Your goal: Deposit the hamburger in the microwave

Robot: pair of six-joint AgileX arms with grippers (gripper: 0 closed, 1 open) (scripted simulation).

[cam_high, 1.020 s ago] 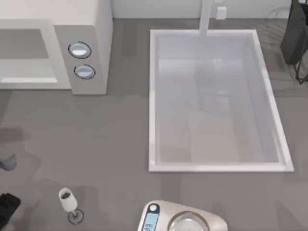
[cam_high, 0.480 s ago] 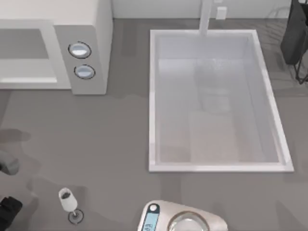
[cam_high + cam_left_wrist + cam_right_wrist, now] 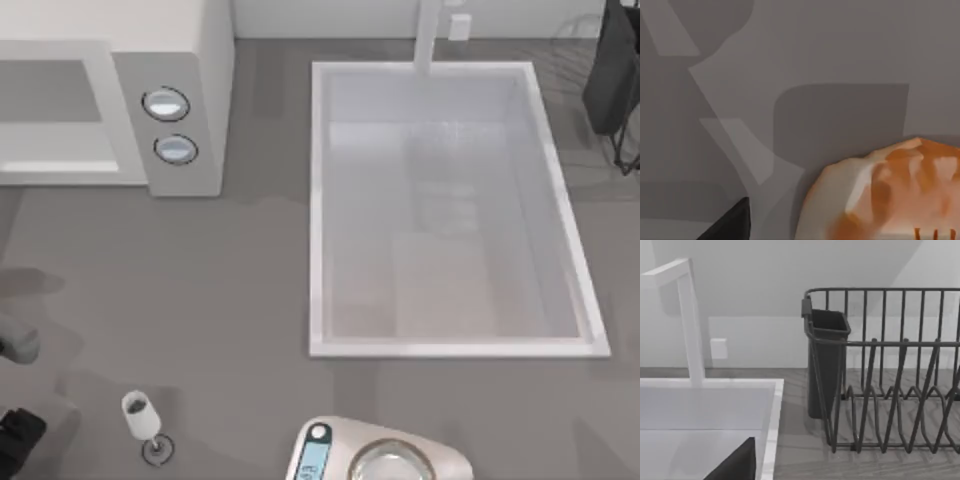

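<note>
1. The hamburger lies on the grey worktop at the lower right of the left wrist view, close under that camera.
2. Whether the left end effector is open or closed I cannot tell; a misjudged closing could squash or push the bun.
3. The microwave sits at the top view's upper left; a loose grip could drop the burger in transit.
4. Right arm idles near the dish rack.

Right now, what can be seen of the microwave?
The microwave is a large white boxy appliance at the top view's upper left, standing on the grey table and running off the picture's left edge. Its grey front opening shows a pale inner floor and nothing inside that I can make out. A side panel to the right of the opening bears two round silvery-blue knobs, one above the other. Nothing else touches it.
</note>
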